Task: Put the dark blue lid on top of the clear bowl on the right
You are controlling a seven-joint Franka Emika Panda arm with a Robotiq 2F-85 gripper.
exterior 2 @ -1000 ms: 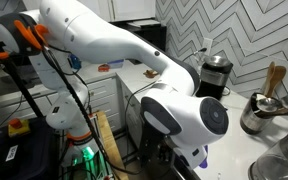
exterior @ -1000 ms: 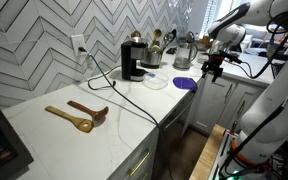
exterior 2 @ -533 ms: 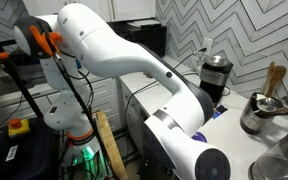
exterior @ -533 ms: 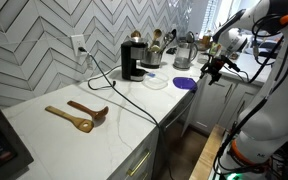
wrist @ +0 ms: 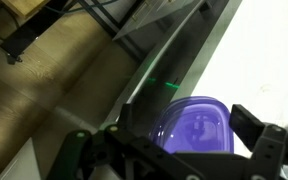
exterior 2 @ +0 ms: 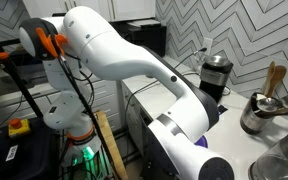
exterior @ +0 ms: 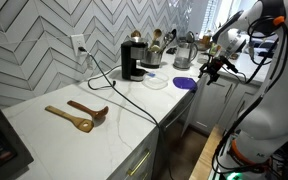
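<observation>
- Here, dark blue lid (exterior: 185, 83) lies flat on white counter (exterior: 54, 135), at its far end, close to the front edge.
- Wrist view: lid (wrist: 196, 128) reads as translucent purple and sits btwn the two black fingers (wrist: 267, 143). Counter edge runs diagonally beside it, w/ wood floor (wrist: 44, 90) off to the side.
- Gripper (exterior: 206, 72) hangs just beside the lid, over the counter edge. Jaws spread wide, holding nothing. Can't tell if a finger touches the lid.
- Arm (exterior: 246, 22) enters from upper corner of an exterior view, wrist bent downward toward the lid.
- In an exterior view the arm (exterior 2: 114, 55) arches from its base across the whole picture, very near the camera.
- Clear bowl (exterior: 155, 82) sits on counter near the lid, apart from it, no lid on it.
- Behind the bowl: black coffee machine (exterior: 132, 60), kettle (exterior: 184, 52).
- Well apart, at counter's near end: wooden spoons (exterior: 79, 115).
</observation>
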